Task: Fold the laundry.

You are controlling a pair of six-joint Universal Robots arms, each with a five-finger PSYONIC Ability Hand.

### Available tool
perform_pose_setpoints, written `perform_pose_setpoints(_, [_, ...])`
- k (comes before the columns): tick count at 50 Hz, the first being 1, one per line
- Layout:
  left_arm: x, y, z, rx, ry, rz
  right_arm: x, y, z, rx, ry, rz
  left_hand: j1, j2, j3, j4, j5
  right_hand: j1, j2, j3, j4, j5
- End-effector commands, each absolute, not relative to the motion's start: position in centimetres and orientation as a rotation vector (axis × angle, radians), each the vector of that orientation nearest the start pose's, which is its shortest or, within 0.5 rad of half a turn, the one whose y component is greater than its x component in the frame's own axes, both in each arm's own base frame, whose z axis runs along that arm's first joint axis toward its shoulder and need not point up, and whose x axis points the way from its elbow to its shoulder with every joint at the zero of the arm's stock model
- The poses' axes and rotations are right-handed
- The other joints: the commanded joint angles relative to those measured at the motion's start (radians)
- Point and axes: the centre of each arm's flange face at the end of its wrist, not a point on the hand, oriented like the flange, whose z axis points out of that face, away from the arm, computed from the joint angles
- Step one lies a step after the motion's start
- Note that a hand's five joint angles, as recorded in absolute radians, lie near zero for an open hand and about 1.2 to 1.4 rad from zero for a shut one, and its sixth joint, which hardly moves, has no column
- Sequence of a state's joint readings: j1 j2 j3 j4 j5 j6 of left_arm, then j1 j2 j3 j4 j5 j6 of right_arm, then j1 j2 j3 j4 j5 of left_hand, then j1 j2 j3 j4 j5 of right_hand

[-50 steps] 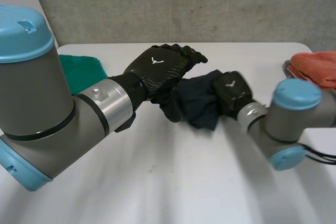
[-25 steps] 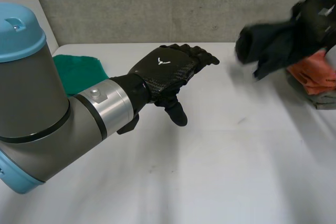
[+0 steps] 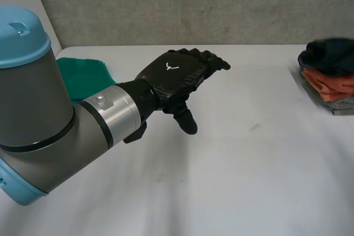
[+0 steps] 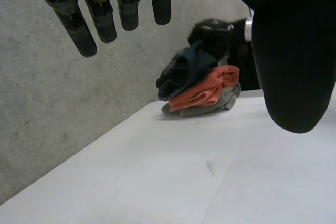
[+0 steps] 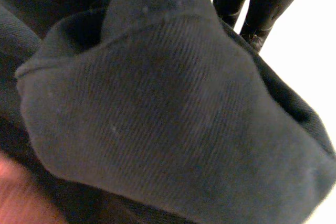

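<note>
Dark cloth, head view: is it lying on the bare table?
No, the dark cloth lies on top of the orange cloth.

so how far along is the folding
Done: orange cloth and grey cloth lie stacked at the edge of the table. In hand: the dark cloth sits on top with the right robot hand at it. Left: the green cloth beside the left arm; the left robot hand hovers open, empty.

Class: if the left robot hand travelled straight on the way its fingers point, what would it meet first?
Probably the stack of cloths near the table's edge; the table between looks free, though depth is unclear.
</note>
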State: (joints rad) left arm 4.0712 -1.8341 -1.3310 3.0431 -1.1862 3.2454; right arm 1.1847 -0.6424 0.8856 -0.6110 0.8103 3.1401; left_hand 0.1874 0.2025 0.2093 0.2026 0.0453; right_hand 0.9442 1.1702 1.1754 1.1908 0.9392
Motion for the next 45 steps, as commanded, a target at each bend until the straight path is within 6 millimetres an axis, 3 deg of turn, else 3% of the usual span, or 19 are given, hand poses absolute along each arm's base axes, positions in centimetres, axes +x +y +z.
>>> perform_pose_setpoints(1, [-34.3,-18.1,28.6,-1.017,-1.687,1.549,-5.3,-52.1,13.3,-0.67,1.886,-2.366,0.0,-0.015,-0.022,-0.016,-0.033,0.452,0.226,0.221,0.205,0.283])
perform_pose_setpoints(5, [-34.4,-17.8,28.7,-1.005,-1.686,1.529,-6.2,-51.3,12.4,-0.712,1.915,-2.348,0.0,-0.015,-0.022,-0.016,-0.033,0.452,0.226,0.221,0.205,0.283])
perform_pose_setpoints(9, [-34.5,-17.5,28.9,-0.997,-1.674,1.524,-5.7,-50.8,12.4,-0.708,1.921,-2.318,-0.003,-0.018,-0.025,-0.018,-0.036,0.452,0.226,0.221,0.205,0.283])
perform_pose_setpoints(10, [-34.5,-17.4,29.1,-0.997,-1.67,1.528,-5.6,-50.7,12.6,-0.708,1.921,-2.318,0.0,-0.015,-0.022,-0.016,-0.033,0.27,0.044,0.039,0.023,0.1])
perform_pose_setpoints(11, [-34.5,-17.4,29.1,-0.995,-1.669,1.529,-5.6,-50.5,12.8,-0.708,1.921,-2.32,0.0,-0.015,-0.022,-0.016,-0.033,-0.089,-0.315,-0.32,-0.336,-0.259])
perform_pose_setpoints(12, [-34.5,-17.4,29.1,-0.995,-1.67,1.527,-5.3,-50.2,13.5,-0.703,1.924,-2.321,0.0,-0.015,-0.022,-0.016,-0.033,-0.77,-0.996,-1.001,-1.016,-0.939])
perform_pose_setpoints(23, [-34.4,-17.2,29.0,-0.995,-1.672,1.523,-4.6,-47.1,18.6,-0.579,2.026,-2.304,0.0,-0.015,-0.022,-0.016,-0.033,-0.77,-0.996,-1.001,-1.016,-0.939])
perform_pose_setpoints(27, [-34.4,-17.2,29.0,-0.995,-1.671,1.524,-6.9,-46.1,19.5,-0.452,2.131,-2.328,0.0,-0.015,-0.022,-0.016,-0.033,-0.77,-0.996,-1.001,-1.016,-0.939])
perform_pose_setpoints(32, [-34.4,-17.2,29.0,-0.995,-1.672,1.523,-11.9,-45.2,20.4,-0.243,2.365,-2.421,0.0,-0.015,-0.022,-0.016,-0.033,-0.77,-0.996,-1.001,-1.016,-0.939])
perform_pose_setpoints(34, [-34.4,-17.1,29.1,-0.997,-1.668,1.525,-13.3,-45.0,21.0,-0.231,2.476,-2.474,0.0,-0.015,-0.022,-0.016,-0.033,-0.77,-0.996,-1.001,-1.016,-0.939])
perform_pose_setpoints(35, [-34.3,-17.1,29.2,-0.995,-1.668,1.527,-14.4,-44.9,21.8,-0.25,2.612,-2.538,0.0,-0.015,-0.022,-0.016,-0.033,-0.77,-0.996,-1.001,-1.016,-0.939])
perform_pose_setpoints(39, [-34.2,-17.0,29.4,-0.996,-1.661,1.533,-15.9,-44.4,24.2,-0.33,2.936,-2.673,-0.003,-0.018,-0.025,-0.018,-0.036,-0.77,-0.996,-1.001,-1.016,-0.939])
perform_pose_setpoints(41, [-34.2,-16.9,29.5,-0.996,-1.658,1.535,-15.3,-44.4,25.1,-0.364,2.934,-2.728,0.0,-0.015,-0.022,-0.016,-0.033,-0.77,-0.996,-1.001,-1.016,-0.939])
perform_pose_setpoints(45, [-34.0,-17.0,30.0,-0.988,-1.649,1.553,-8.6,-44.8,29.0,-0.363,2.51,-2.893,0.0,-0.015,-0.022,-0.016,-0.033,-0.77,-0.996,-1.001,-1.016,-0.939])
